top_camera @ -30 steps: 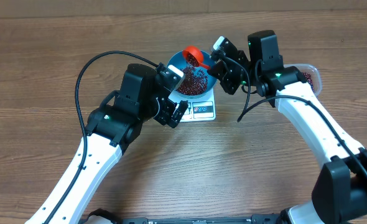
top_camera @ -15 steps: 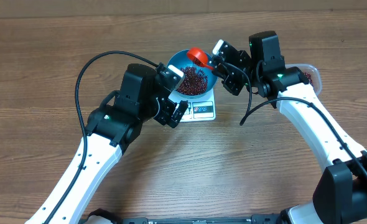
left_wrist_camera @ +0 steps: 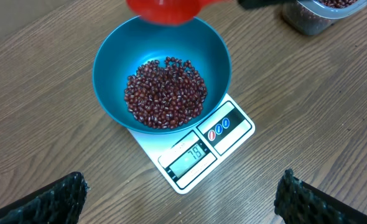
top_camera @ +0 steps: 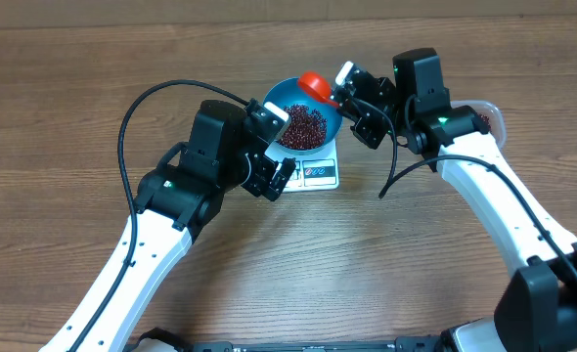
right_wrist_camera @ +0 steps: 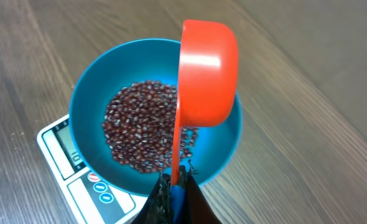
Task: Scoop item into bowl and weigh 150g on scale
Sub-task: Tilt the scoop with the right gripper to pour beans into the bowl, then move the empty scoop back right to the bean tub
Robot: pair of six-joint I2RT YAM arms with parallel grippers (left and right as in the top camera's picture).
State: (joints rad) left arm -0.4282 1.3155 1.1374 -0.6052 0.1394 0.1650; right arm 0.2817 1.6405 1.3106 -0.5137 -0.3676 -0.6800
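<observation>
The right gripper point(right_wrist_camera: 173, 186) is clamping narrowly on the thin handle point(right_wrist_camera: 175, 146) of a bright red-orange plastic scoop point(right_wrist_camera: 208, 71). The cup is rising just ahead of the fingertips and is turned so that its rounded back is facing the wrist camera. Whether any grains are sitting inside it cannot be told.

Directly beneath the scoop and gripper, the round, deep bright-blue bowl point(right_wrist_camera: 84, 87) is sitting on the small flat white rectangular kitchen scale point(right_wrist_camera: 62, 146). A loose heap of small dark maroon beans point(right_wrist_camera: 140, 127) is covering the bowl's floor. The scoop is hanging over the rim farthest from the scale's display.

The left gripper point(left_wrist_camera: 182, 202) is hovering wide and empty, with the scale just ahead of its fingers and the bowl beyond that. The clear rounded plastic tub of beans point(left_wrist_camera: 314, 15) is lying well off behind the right wrist, on the wooden table point(left_wrist_camera: 333, 112).

The display is showing what looks like a two-digit figure, so the bowl is probably well short of its target and more scoops are likely needed. To do this step well:

- Keep the cup over the bowl's middle while tipping, so no grains are skipping over the rim.
- Keep the scoop from touching the bowl, which would be disturbing the reading.
- Let the digits settle before going back to the tub.
- Take smaller loads as the target is nearing.
</observation>
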